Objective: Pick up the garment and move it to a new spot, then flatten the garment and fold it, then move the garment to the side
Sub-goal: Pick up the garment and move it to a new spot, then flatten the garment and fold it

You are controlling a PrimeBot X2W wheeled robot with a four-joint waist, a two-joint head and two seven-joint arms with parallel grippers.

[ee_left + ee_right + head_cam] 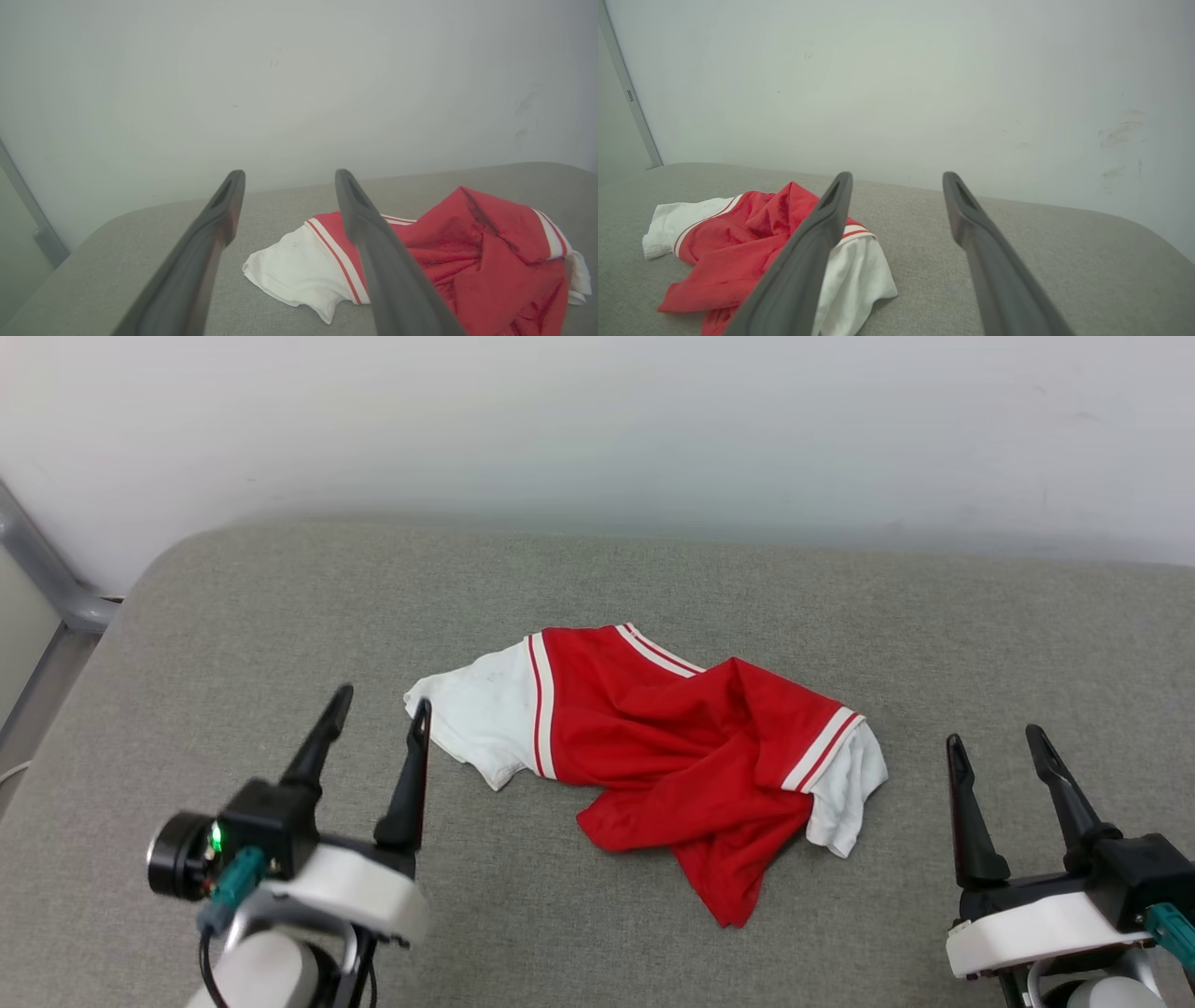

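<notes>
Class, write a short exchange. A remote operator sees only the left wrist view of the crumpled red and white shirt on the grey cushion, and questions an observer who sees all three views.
Operator: My view cuts off the garment at the bottom right. Where does it end?
Observer: In the head view it ends in a red point toward the robot, lying on the grey cushion.
Operator: Where is the right gripper?
Observer: It is at the lower right of the head view, open, apart from the garment and holding nothing.
</notes>
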